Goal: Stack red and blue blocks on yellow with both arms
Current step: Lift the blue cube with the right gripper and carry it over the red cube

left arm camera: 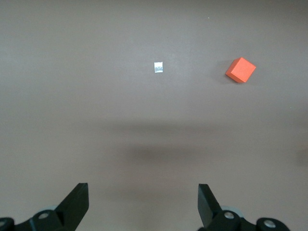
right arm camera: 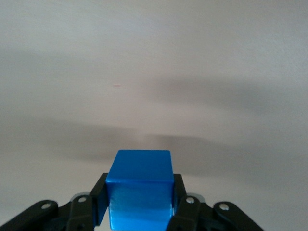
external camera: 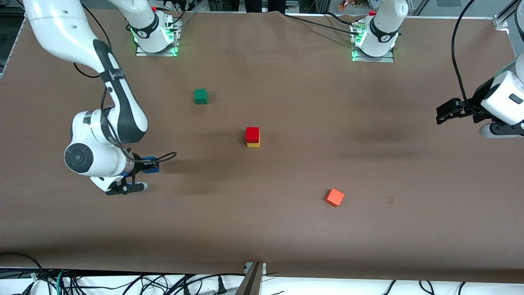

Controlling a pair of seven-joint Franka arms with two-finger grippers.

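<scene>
right tool point(external camera: 148, 165) grips blue block point(right arm camera: 139, 187); left tool point(left arm camera: 143, 202) wide, waiting. risk: off-centre placement topples red block point(external camera: 252, 134) off yellow point(external camera: 253, 144).

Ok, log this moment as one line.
stage: red block on yellow block | right hand: shut on blue block, above table | left hand: open, waiting at table's end

White jointed arms point(external camera: 61, 28), grey caps, black cables.
</scene>
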